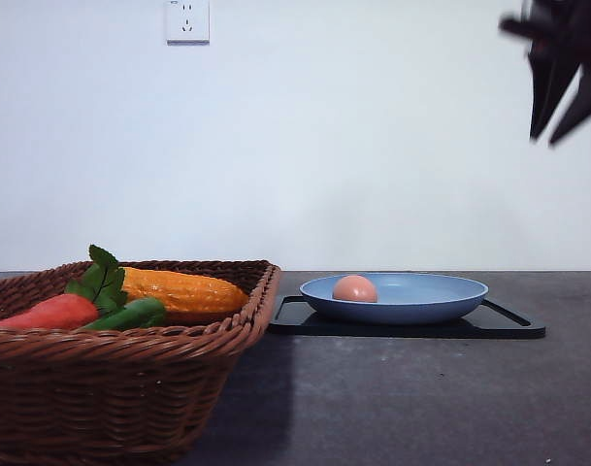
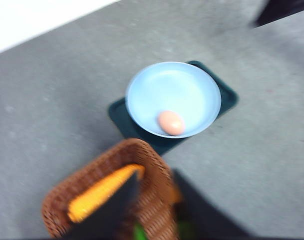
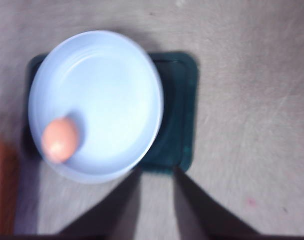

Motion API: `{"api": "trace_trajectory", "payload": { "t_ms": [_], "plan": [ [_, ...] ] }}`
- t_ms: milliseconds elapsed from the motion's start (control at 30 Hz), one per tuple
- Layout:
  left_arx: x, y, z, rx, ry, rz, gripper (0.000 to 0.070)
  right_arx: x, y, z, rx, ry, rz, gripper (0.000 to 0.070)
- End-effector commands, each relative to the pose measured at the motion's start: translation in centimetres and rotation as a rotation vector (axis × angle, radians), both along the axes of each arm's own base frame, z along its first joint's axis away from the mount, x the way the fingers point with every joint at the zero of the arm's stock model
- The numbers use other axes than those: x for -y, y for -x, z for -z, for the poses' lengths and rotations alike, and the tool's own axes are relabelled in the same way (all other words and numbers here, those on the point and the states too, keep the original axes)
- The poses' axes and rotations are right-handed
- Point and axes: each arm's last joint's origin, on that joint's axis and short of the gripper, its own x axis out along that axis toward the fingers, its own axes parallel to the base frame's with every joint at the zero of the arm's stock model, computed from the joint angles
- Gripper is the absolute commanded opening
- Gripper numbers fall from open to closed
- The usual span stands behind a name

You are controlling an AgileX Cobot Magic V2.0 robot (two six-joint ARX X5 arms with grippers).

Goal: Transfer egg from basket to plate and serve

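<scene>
The counter carries the basket at left, holding corn and carrot; beside it the blue plate sits on a black tray; the egg lies in the plate near its basket-side rim; the right gripper, fingers spread and empty, hangs above; the left gripper is blurred, its state unclear.

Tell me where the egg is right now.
In the front view the egg lies in the blue plate, near its left rim on the side toward the basket; the plate sits on the black tray.
</scene>
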Motion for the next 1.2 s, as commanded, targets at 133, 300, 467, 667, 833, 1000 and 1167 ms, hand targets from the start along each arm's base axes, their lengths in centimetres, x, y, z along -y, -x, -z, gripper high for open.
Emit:
{"api": "trace_trajectory", "payload": {
  "t_ms": [133, 300, 467, 667, 833, 1000, 1167],
  "plan": [
    [-0.2, -1.5, -0.4, 0.061, -0.021, -0.024, 0.0, -2.6, 5.4, -3.6, 0.171, 0.088, -0.168, 0.0],
    [-1.7, -2.5, 0.7, 0.064, -0.011, -0.106, 0.0, -4.1, 9.9, -3.4, 0.333, 0.119, -0.217, 0.0],
    [-3.4, -2.2, 3.9, 0.099, 0.078, -0.195, 0.0, -4.6, 13.2, -1.1, 0.492, 0.136, -0.213, 0.0],
    [-5.0, 0.1, 8.5, 0.126, 0.206, -0.244, 0.0, -4.0, 15.9, 3.1, 0.64, 0.117, -0.153, 0.0],
    [-6.2, 2.2, 11.2, 0.141, 0.319, -0.271, 0.0, -3.7, 17.0, 6.7, 0.723, 0.06, -0.125, 0.0],
    [-6.6, 2.8, 11.5, 0.149, 0.327, -0.27, 0.0, -3.7, 17.0, 8.3, 0.724, 0.031, -0.102, 0.0],
    [-6.5, 2.7, 11.6, 0.145, 0.324, -0.271, 0.0, -3.7, 17.0, 8.2, 0.729, 0.03, -0.102, 0.0]
  ]
}}
